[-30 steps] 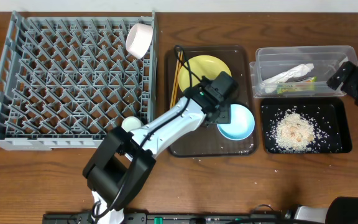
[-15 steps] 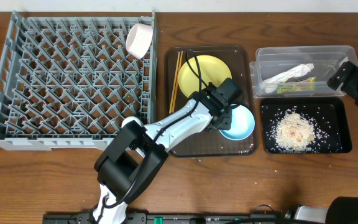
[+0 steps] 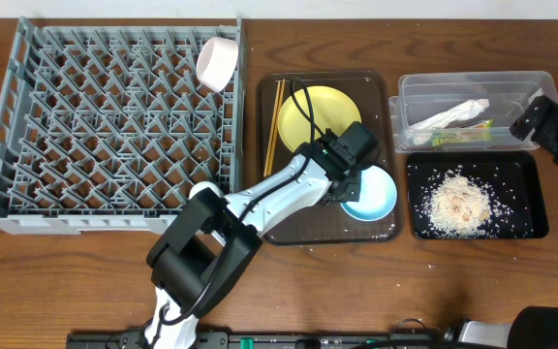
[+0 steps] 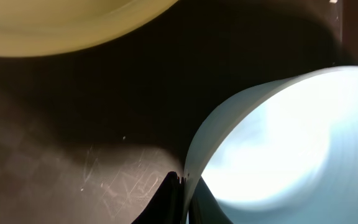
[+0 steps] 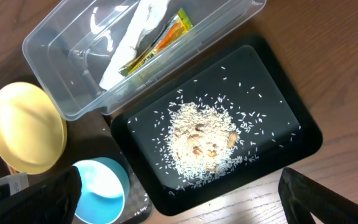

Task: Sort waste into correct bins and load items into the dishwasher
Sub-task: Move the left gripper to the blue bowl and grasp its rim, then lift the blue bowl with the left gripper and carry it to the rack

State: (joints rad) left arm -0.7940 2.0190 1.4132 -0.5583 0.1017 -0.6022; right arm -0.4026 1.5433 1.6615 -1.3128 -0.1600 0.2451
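My left gripper (image 3: 349,186) is shut on the near rim of the light blue bowl (image 3: 371,192), which sits on the dark brown serving tray (image 3: 294,229). In the left wrist view its jaws (image 4: 182,186) pinch the bowl (image 4: 278,137) wall, one finger inside and one outside. The yellow plate (image 3: 325,105) and the chopsticks (image 3: 277,121) lie on the same tray. A white bowl (image 3: 216,60) stands tilted in the grey dish rack (image 3: 114,126). My right gripper (image 5: 182,205) hangs open above the black tray (image 5: 291,118) of rice crumbs (image 5: 201,137).
The clear tub (image 3: 473,85) at the back right holds the white tissue (image 3: 449,116) and the green-and-orange wrapper (image 3: 458,138). The black tray (image 3: 529,223) lies right in front of it. A few loose rice grains lie on the wood by the tray.
My left gripper has slid a little down onto the blue bowl's rim and closed on it. The right arm has not moved.
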